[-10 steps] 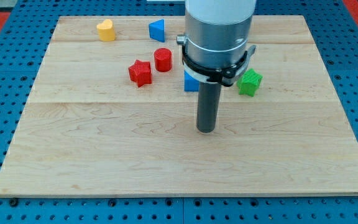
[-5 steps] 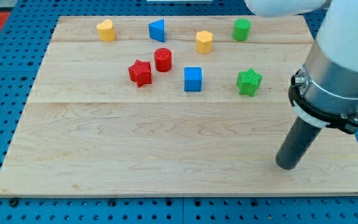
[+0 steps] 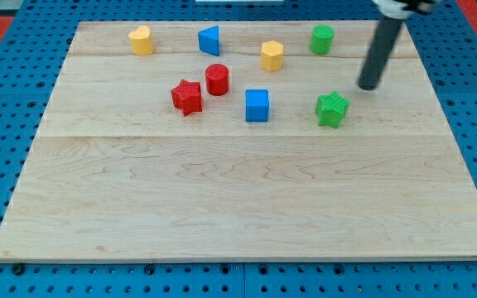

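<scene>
My tip rests on the wooden board at the view's upper right, touching no block. Nearest to it is the green star block, a short way down and to the left. The green cylinder stands up and to the left of the tip. Further left lie the yellow hexagonal block and the blue cube.
A red cylinder and a red star block sit left of the middle. A blue triangular block and a yellow heart block lie near the board's top edge. The board lies on a blue pegboard.
The rod has swung from the board's middle to the lower right, then up to the upper right. The blocks have stayed in place.
</scene>
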Controlling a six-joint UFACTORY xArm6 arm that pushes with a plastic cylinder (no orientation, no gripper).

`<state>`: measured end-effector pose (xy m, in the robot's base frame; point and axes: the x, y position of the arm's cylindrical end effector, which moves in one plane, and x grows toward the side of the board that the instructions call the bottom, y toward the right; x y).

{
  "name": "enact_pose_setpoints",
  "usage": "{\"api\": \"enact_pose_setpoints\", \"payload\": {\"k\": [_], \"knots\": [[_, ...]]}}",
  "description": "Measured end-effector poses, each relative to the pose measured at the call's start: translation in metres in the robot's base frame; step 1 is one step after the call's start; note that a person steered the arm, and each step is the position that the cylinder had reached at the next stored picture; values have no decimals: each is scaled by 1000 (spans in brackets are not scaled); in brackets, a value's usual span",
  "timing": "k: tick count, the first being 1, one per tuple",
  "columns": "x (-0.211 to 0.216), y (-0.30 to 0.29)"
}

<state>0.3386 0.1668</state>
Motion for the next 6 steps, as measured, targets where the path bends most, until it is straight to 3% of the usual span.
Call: {"api": "enact_pose_setpoints", "payload": {"k": [2,5,6], "knots": [[-12,-112],[-71,-125],[-39,-125]]}}
